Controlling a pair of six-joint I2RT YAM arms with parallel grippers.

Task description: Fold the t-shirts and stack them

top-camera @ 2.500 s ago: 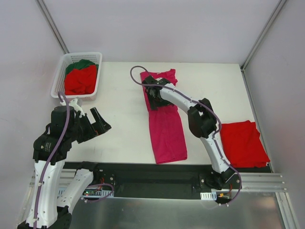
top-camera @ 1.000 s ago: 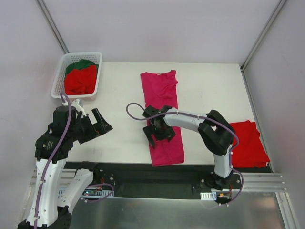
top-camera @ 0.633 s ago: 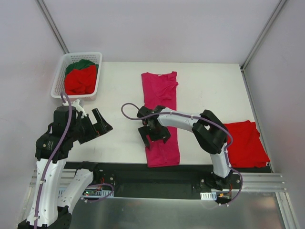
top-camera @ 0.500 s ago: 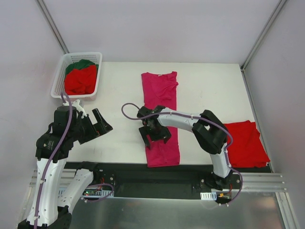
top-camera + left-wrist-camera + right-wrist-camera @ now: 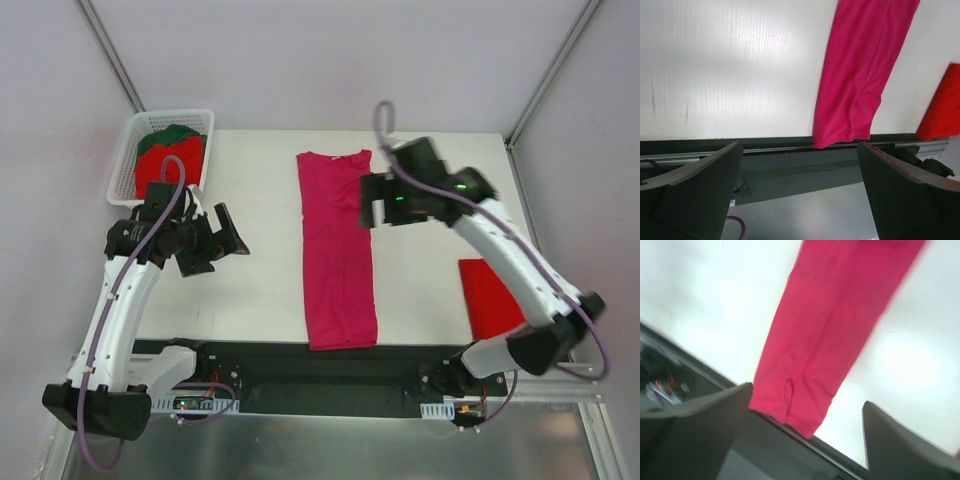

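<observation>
The left arm rises from its base at the near left, leans toward the far side and bends at the wrist toward the middle. The left gripper (image 5: pixel 218 250) hangs above the left part of the worktop (image 5: pixel 260 200). Its jaws stand wide apart and hold nothing.

The right arm goes from its base at the near right out to the right edge, bends at the elbow there, and reaches back over the worktop toward the middle. The right gripper (image 5: pixel 383 205) is lifted high and also spread wide, with nothing in it. Its wrist view is blurred.

The magenta t-shirt (image 5: pixel 338 250) lies flat as a long narrow strip in the middle of the worktop. Its near end is at the near edge and its collar end is close to the far edge. It lies well to the right of the left gripper. The right gripper hangs over the strip's right border, near its far half, without touching it.

A folded red t-shirt (image 5: pixel 490 295) lies near the near right corner, partly hidden under the right arm.

In the far left corner stands a white basket (image 5: pixel 122 160) with a red t-shirt (image 5: pixel 165 165) and a dark green t-shirt (image 5: pixel 178 133) behind it.
</observation>
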